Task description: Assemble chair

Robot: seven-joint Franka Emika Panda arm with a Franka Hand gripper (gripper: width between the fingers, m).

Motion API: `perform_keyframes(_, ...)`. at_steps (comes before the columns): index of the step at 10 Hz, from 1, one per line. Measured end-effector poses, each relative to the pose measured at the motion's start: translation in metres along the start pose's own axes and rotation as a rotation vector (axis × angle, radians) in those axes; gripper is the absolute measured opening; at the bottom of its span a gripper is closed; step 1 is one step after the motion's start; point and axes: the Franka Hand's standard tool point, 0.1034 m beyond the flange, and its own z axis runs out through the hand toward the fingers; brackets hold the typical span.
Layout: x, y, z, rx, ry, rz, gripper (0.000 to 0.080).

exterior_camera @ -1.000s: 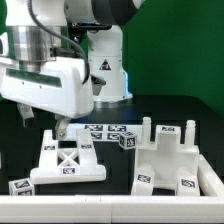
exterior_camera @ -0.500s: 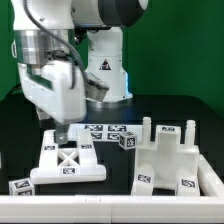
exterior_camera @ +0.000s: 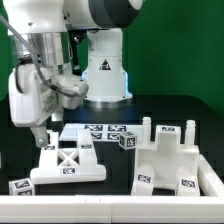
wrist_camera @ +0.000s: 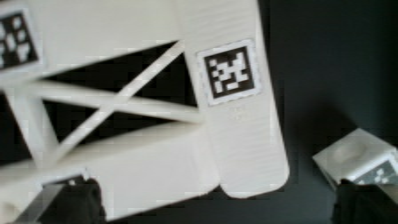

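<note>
The tool (exterior_camera: 46, 130) hangs with its jaws spread wide and grasps nothing. It is just above the far left corner of the chair's cross-braced panel (exterior_camera: 68, 161). That white panel lies flat on the black worktop (exterior_camera: 120, 166), on the exterior view's left. A blocky white chair body (exterior_camera: 176, 160) with upright pegs sits at the right. One small tagged piece (exterior_camera: 20, 186) lies near left.

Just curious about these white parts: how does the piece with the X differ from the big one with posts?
The X-braced panel has open gaps around its cross; the posted piece is solid slabs. The X-braced panel looks smaller and lower; the posted piece stands taller, posts pointing up. Both are white with black-and-white square tags.
</note>
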Motion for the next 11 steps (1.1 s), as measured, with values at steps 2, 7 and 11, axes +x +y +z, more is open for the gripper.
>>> perform_keyframes(2,0.003,0.002,0.002,0.007,-0.021,0.149,0.0649)
perform_keyframes(7,0.02,0.026,0.01,-0.029,-0.051,0.68,0.0649)
perform_keyframes(11,0.021,0.033,0.017,-0.056,-0.083,0.931,0.0649)
